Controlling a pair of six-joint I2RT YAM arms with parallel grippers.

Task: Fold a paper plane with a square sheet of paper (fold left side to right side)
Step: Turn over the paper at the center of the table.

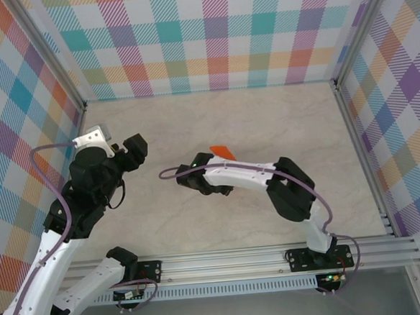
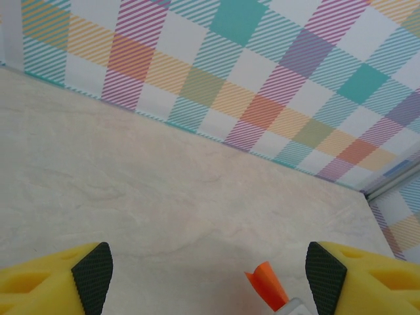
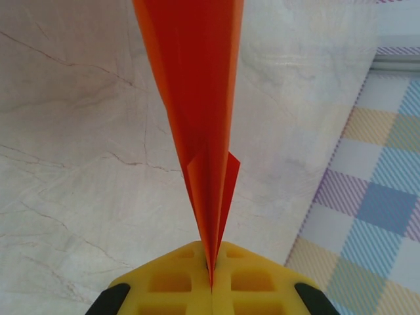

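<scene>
Orange plane [image 3: 200, 98] is hanging pinched in the right gripper [image 3: 211, 282], left gripper [image 2: 209, 272] gaping empty; easing it down level looks wisest.

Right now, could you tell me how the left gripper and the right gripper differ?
The left gripper is open, jaws wide apart; the right gripper is shut, jaws pressed together. The left gripper holds nothing, while the right gripper pinches the orange paper plane. Both have yellow fingers.

No readable text, labels or numbers anywhere.
</scene>
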